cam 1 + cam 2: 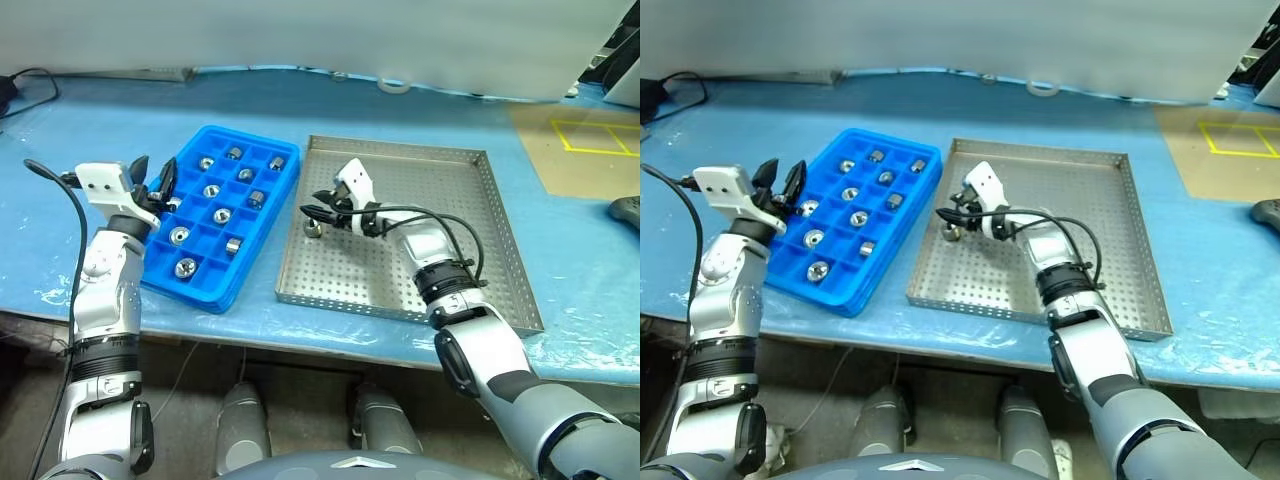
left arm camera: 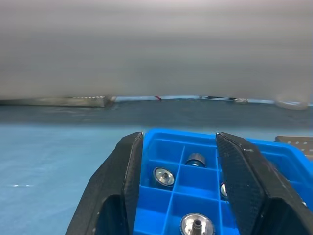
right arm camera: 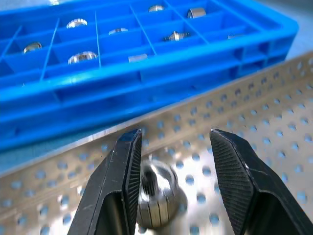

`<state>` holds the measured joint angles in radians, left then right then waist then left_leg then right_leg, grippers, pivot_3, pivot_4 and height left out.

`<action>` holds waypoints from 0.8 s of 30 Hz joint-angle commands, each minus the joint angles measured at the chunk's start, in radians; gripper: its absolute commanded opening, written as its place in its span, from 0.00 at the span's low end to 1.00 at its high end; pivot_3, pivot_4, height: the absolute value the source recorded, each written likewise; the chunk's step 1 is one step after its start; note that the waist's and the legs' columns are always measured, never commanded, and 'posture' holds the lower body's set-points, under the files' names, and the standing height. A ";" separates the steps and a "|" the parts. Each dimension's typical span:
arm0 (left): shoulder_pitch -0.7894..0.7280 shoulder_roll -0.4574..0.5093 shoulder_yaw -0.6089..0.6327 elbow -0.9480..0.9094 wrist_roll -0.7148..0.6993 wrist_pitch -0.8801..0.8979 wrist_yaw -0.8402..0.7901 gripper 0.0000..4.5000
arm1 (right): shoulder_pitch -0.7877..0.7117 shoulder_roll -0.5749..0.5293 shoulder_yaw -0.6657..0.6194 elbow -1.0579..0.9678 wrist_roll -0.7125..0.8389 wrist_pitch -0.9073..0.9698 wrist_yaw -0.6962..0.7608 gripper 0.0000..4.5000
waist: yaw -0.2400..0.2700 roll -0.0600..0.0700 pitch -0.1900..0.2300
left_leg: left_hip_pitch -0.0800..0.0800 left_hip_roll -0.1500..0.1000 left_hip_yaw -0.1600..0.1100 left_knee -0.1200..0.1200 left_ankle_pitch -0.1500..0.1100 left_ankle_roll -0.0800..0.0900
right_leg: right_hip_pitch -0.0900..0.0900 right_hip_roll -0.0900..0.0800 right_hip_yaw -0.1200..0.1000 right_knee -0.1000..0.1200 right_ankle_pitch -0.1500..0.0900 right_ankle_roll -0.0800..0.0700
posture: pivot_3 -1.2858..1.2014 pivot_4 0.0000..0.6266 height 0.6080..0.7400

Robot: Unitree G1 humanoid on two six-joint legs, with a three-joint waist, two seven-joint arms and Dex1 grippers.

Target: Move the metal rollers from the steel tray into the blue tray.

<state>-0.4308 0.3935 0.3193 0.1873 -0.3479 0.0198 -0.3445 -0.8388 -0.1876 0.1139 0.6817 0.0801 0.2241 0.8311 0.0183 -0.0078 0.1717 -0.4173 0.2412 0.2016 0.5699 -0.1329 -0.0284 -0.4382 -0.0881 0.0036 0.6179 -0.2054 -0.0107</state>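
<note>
One roller left in the steel tray, lying at the right gripper's fingertips.

A single metal roller is seen on the perforated floor of the steel tray, near the rim that faces the blue tray. The right gripper is lowered over it with its fingers parted – the roller lies between them, right against one finger and apart from the other, and is not clamped. The left gripper is held open above the blue tray's outer edge, gripping nothing. The other metal rollers are set singly in the blue tray's compartments – several compartments are unfilled.
</note>
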 commanded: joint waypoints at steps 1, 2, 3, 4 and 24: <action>-0.030 0.006 -0.001 -0.004 0.001 -0.023 -0.013 0.56 | 0.016 -0.011 0.019 -0.060 0.004 0.028 0.034 0.51 | -0.004 0.000 0.000 | 0.000 0.000 0.000 0.000 0.000 0.000 | 0.000 0.000 0.000 0.000 0.000 0.000 | 0.41 0.24 1.00; -0.031 0.007 0.000 -0.002 0.001 -0.024 -0.015 0.56 | 0.024 -0.013 0.032 -0.067 0.000 0.037 0.047 0.51 | -0.005 0.000 0.000 | 0.000 0.000 0.000 0.000 0.000 0.000 | 0.000 0.000 0.000 0.000 0.000 0.000 | 0.41 0.24 1.00; -0.031 0.006 0.000 0.000 0.001 -0.025 -0.017 0.56 | 0.031 -0.013 0.043 -0.073 -0.004 0.042 0.054 0.51 | -0.008 0.000 0.000 | 0.000 0.000 0.000 0.000 0.000 0.000 | 0.000 0.000 0.000 0.000 0.000 0.000 | 0.41 0.24 1.00; -0.030 0.006 0.001 0.001 0.001 -0.026 -0.018 0.56 | 0.034 -0.009 0.048 -0.078 -0.004 0.046 0.056 0.51 | -0.010 0.000 0.000 | 0.000 0.000 0.000 0.000 0.000 0.000 | -0.001 0.000 0.000 0.000 0.000 0.000 | 0.41 0.24 1.00; 0.042 0.023 0.045 -0.080 -0.007 -0.016 0.009 0.56 | -0.003 0.066 0.050 -0.034 0.011 0.034 0.066 0.36 | -0.004 0.000 0.000 | 0.001 0.000 0.000 0.000 0.000 0.000 | 0.000 0.000 0.000 0.001 0.000 0.000 | 0.45 0.24 1.00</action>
<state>-0.3944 0.3967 0.3275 0.1728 -0.3488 0.0180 -0.3509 -0.8042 -0.1238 0.2063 0.6587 0.0455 0.2599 0.8908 0.0144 -0.0081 0.1718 -0.4166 0.2415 0.2017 0.5699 -0.1329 -0.0284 -0.4386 -0.0878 0.0034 0.6184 -0.2054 -0.0108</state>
